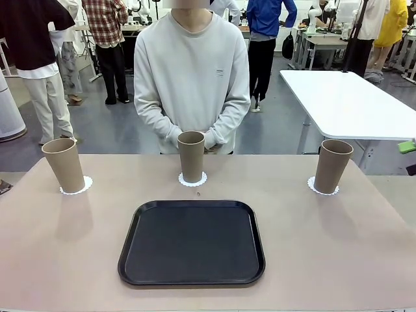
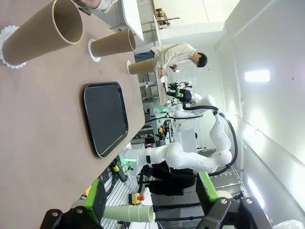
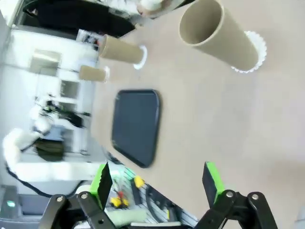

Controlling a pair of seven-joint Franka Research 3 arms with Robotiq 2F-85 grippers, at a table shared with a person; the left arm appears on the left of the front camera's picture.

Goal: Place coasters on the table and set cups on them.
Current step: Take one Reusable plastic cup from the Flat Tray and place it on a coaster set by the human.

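**Three cups on their coasters, both my grippers empty**

Along the bottom edge of my left wrist view, my left gripper (image 2: pixel 151 200) stood with its green pads (image 2: pixel 96 199) spread wide apart and nothing between them. At the bottom of my right wrist view, my right gripper (image 3: pixel 157 183) was likewise released, its fingers parted over bare table (image 3: pixel 228 124) and holding nothing.

Nearest in the front view, low and centre in the frame, lay the black tray (image 1: pixel 192 242), flat on the table's beige-pink top, with nothing on it. Just beyond the tray's far edge a small dark speck (image 1: pixel 198 194) sat on the tabletop.

Farther back, three cups stood upright in a row across the middle of the frame, each resting on its own coaster. The left cup (image 1: pixel 64 165) stood at the left of the frame on the left coaster (image 1: pixel 77 186); the middle cup (image 1: pixel 191 156) stood on the middle coaster (image 1: pixel 192 180), directly beyond the tray; the right cup (image 1: pixel 333 166) stood at the right of the frame on the right coaster (image 1: pixel 323 188). The cups were well apart from each other.

Behind the middle cup, at the table's far edge, the person (image 1: pixel 192 78) stood with hands (image 1: pixel 209 138) held together, just behind the cup's rim.
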